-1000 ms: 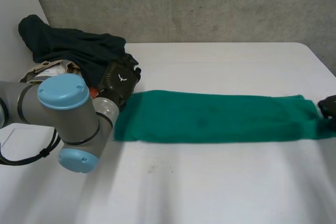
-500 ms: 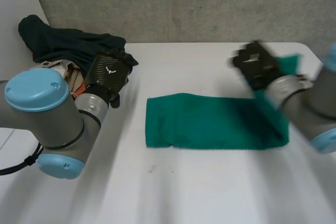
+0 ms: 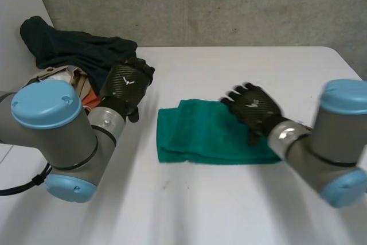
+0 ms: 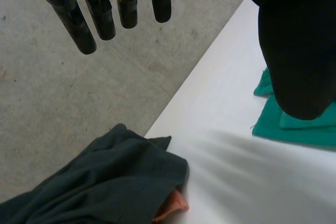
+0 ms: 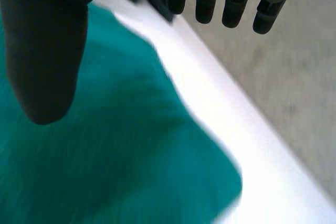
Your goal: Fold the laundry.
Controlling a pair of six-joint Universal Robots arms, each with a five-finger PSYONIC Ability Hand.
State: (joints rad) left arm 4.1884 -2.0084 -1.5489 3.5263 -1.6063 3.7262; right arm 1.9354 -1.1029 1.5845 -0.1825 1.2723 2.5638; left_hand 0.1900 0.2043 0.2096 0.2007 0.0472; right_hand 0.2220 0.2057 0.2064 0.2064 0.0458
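The green terry towel (image 3: 200, 139) lay doubled at centre frame, my right hand (image 3: 252, 110) released over its right half and my left hand (image 3: 126, 84) slack and empty at centre left; I judged a second fold came next, needing edge grips.

Grey arms (image 3: 69, 139), light-blue caps (image 3: 47, 103), black hands (image 3: 126, 81)

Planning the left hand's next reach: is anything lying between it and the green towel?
Nothing visible does. Bare white table separates the left hand from the green towel's near end; the dark clothes pile sits on the hand's other side.
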